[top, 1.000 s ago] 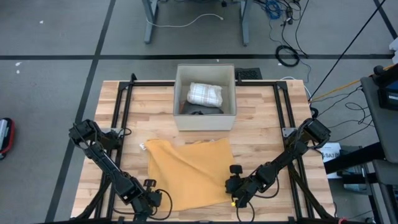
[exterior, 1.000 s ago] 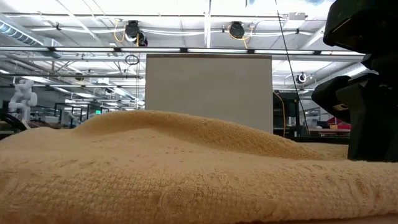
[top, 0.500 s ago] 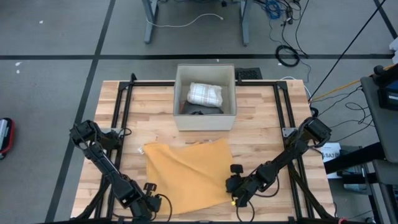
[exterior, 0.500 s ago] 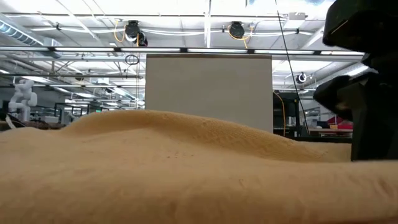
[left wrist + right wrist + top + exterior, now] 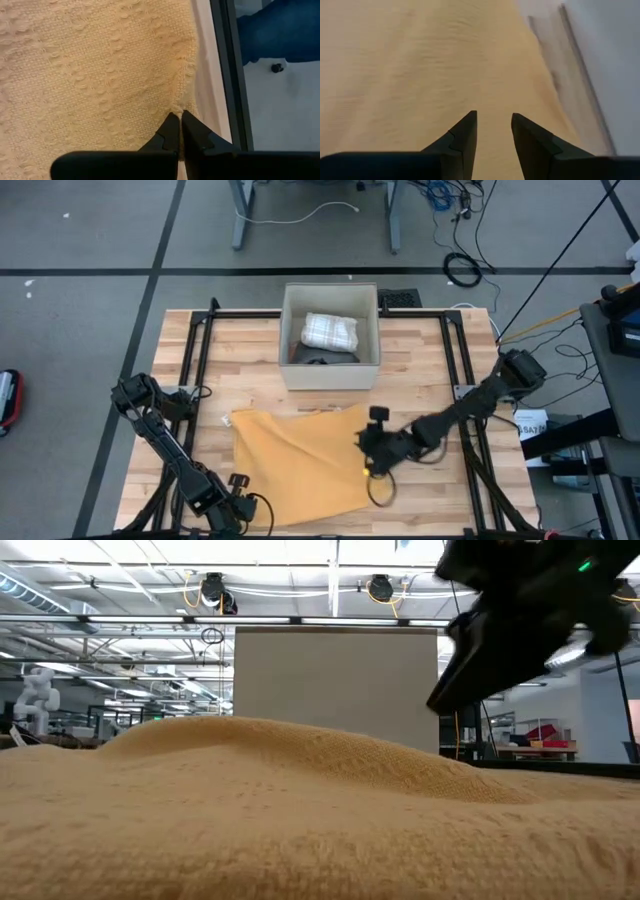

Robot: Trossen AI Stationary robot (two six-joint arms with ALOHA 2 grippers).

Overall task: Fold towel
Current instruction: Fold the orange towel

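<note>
The yellow towel (image 5: 300,462) lies spread on the wooden table, slightly rumpled, and fills the foreground of the low view (image 5: 300,810). My left gripper (image 5: 179,118) is at the towel's near-left corner (image 5: 240,502), shut on its edge. My right gripper (image 5: 368,467) hangs over the towel's right edge. It is raised above the cloth (image 5: 500,640) and open (image 5: 493,125), with nothing between its fingers. My left gripper pinches the towel's hemmed edge (image 5: 183,106) between its two fingertips, near the near-left corner. The fingers come steeply from above, pointing down. The cloth puckers at the fingertips, and the rest of the towel lies on the table.
A white box (image 5: 330,370) holding a folded checked cloth (image 5: 330,330) stands at the far middle, just beyond the towel. Black frame rails (image 5: 200,360) run along both sides of the table. The table's near edge is close behind my left gripper.
My right gripper has risen off the towel's near-right corner and gone toward the far edge and a little left, staying open. The towel has kept its place.
</note>
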